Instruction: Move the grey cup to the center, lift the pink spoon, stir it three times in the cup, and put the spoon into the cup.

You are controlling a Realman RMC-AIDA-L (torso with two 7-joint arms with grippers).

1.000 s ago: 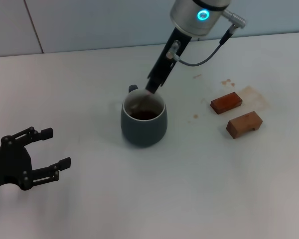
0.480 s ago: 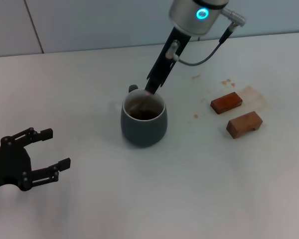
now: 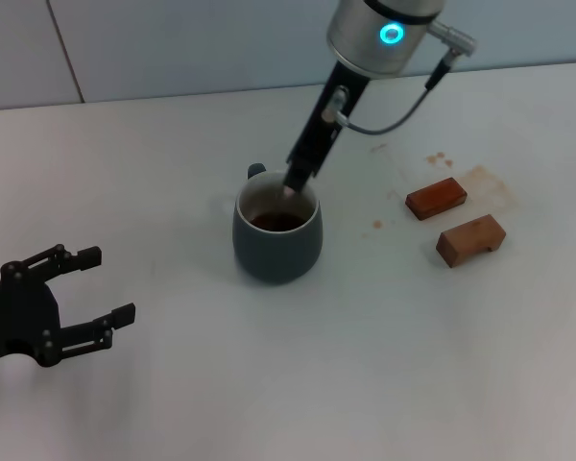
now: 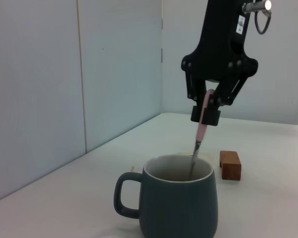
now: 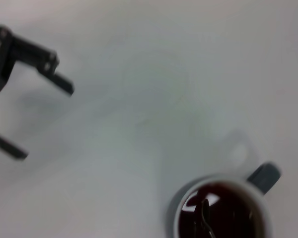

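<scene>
White table (image 3: 269,384), grey wall (image 3: 173,38), stains (image 3: 480,178) nr blocks (image 3: 456,216)

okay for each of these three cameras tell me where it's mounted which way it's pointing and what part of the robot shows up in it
Head view: on the robot's head, looking down at the table; shows left gripper open and parked, right gripper over the grey cup.
Left wrist view: looks level across at the cup and the right gripper gripping the pink spoon.
Right wrist view: looks straight down into the cup, left gripper beyond.
All three share the cup.
</scene>
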